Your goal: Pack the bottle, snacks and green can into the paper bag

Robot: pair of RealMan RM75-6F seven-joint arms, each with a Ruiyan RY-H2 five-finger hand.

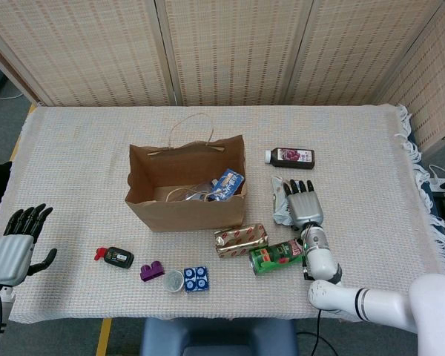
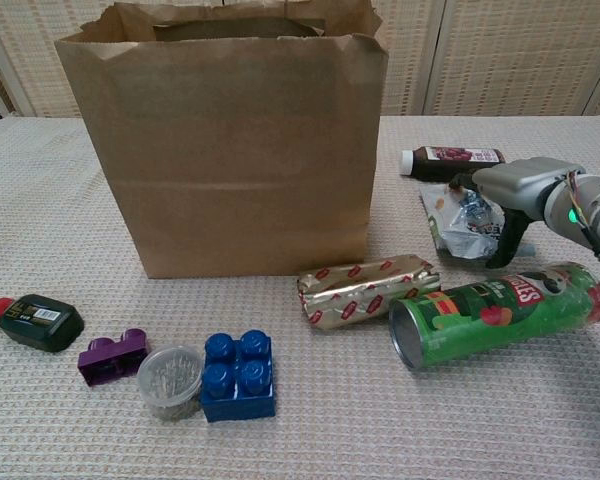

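Observation:
The brown paper bag stands open mid-table, with a blue-and-white packet inside. A dark bottle lies on its side to the bag's right. Nearer me, a white snack pouch lies partly under my right hand, whose fingers stretch flat above it while the thumb points down at the pouch's right edge; it grips nothing. A gold-wrapped snack and the green can lie in front of the bag. My left hand is open at the near left corner.
Near the front edge lie a small black bottle with a red cap, a purple brick, a small round jar and a blue brick. Woven screens stand behind the table.

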